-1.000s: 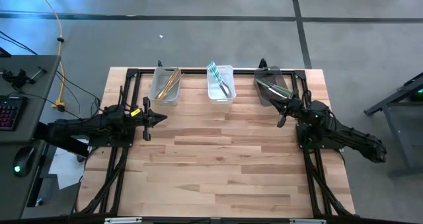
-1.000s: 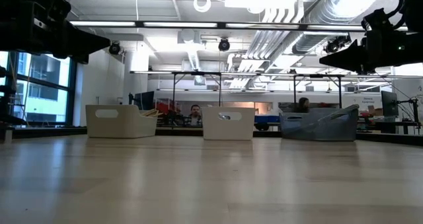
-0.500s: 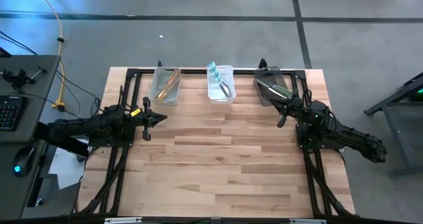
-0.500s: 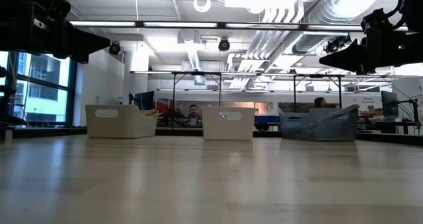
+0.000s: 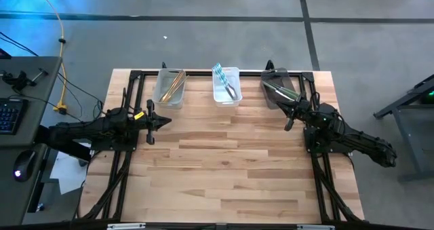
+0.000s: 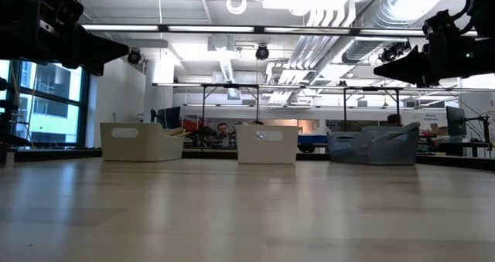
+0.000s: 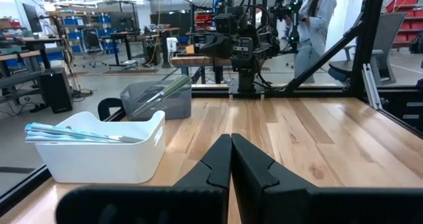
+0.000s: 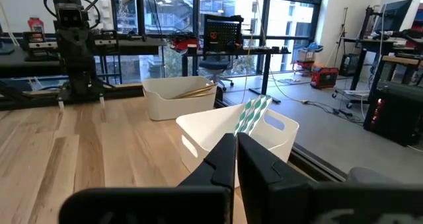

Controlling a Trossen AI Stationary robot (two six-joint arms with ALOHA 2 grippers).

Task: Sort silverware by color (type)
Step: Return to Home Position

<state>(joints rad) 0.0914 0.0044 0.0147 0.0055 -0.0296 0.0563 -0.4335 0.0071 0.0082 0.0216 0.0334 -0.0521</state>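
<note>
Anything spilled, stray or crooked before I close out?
Nothing spilled. Dark grey-green cutlery leans past the rim of the grey plastic bin; pale teal cutlery pokes above the white plastic bin. Left gripper and right gripper wait shut at the sides.

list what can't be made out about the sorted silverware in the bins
- High view: the silverware in the cream bin, white bin and grey bin is too small to count or tell knife from fork.
- Low view: bin walls hide nearly all of it.
- Left wrist view leaves out the cream bin; right wrist view, most of the grey bin.
</note>
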